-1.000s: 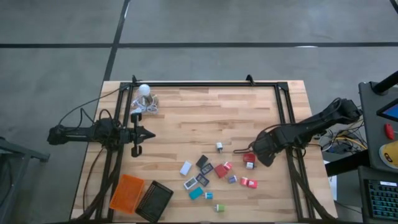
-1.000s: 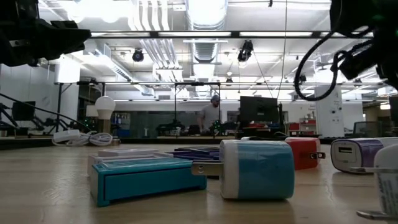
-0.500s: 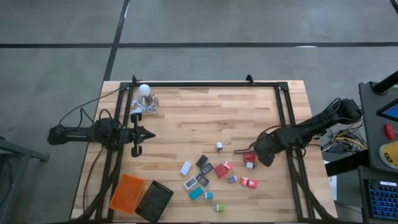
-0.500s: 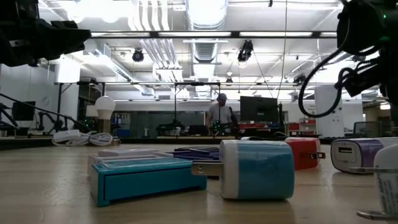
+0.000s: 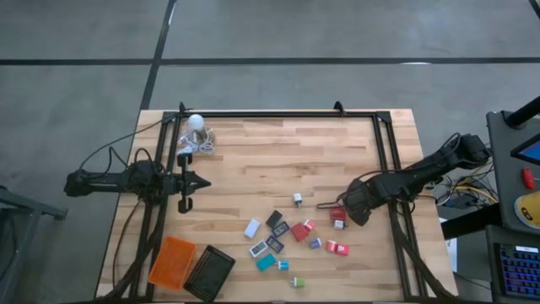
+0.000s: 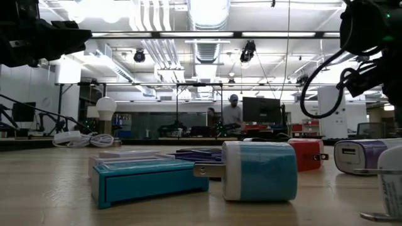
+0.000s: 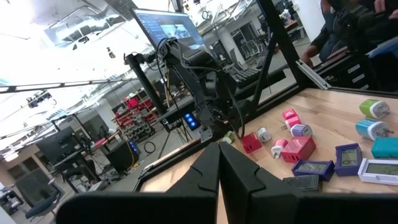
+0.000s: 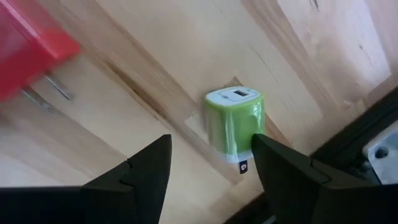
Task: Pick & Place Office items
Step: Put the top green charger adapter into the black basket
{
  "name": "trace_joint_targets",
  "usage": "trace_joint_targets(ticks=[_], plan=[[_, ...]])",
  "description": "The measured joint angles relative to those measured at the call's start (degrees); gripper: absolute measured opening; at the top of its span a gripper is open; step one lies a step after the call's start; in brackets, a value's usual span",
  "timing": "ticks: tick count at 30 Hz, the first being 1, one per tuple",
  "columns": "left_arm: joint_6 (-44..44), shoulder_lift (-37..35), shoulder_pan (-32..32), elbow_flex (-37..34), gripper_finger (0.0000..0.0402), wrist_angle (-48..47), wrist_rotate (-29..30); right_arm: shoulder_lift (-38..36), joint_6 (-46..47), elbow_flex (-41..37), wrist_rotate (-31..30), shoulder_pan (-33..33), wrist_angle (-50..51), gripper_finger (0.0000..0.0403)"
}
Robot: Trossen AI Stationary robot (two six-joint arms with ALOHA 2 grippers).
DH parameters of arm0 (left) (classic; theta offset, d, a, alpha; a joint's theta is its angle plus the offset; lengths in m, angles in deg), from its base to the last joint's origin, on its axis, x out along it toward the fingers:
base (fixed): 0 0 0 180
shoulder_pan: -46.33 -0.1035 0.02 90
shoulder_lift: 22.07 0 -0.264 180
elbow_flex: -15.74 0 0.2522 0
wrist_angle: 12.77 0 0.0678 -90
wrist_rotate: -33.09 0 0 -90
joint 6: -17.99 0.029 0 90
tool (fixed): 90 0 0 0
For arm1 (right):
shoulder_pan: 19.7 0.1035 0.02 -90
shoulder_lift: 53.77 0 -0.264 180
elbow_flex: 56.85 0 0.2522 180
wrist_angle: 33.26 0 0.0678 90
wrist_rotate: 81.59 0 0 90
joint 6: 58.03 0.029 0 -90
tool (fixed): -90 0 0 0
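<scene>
My right gripper (image 5: 346, 209) hangs low over the right end of the scattered office items, jaws about half open and holding nothing. From my right wrist camera, the small lime-green plastic charger block (image 8: 235, 127) lies on the pale wooden table (image 5: 253, 152) ahead, right of the middle of the gap between my two dark fingers (image 8: 149, 168). Its long axis runs along my line of reach, socket face away from me, so the fingers face its narrower sides. I judge a short shift right, advance and drop would bracket it without turning the wrist.

Room is tight on two sides. The black frame rail (image 8: 364, 134) runs close beside the block, and a red plastic plug block (image 8: 31, 56) with its metal prongs lies near on the other side.

My left gripper (image 5: 187, 181) waits shut and empty at the table's left edge, well apart from the block, so the right arm is the nearer. The orange rectangular tray (image 5: 172, 261) and the black one (image 5: 208, 273) sit at the near left corner, across the cluster.
</scene>
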Motion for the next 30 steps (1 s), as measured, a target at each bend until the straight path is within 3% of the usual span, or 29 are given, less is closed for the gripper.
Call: trace_joint_targets(ticks=[11,17,30], plan=[[0.00,0.00,0.00,0.00,0.0009,0.01,-0.01,0.01,-0.33,4.12,-0.59,0.00,-0.57,0.0219],[0.00,0.00,0.00,0.00,0.0009,0.01,-0.02,-0.38,1.88,6.69,-7.24,0.00,8.20,0.0219],[0.00,0.00,0.02,0.00,0.0010,0.01,-0.02,-0.56,-1.93,1.95,-3.85,0.00,4.61,0.0219]])
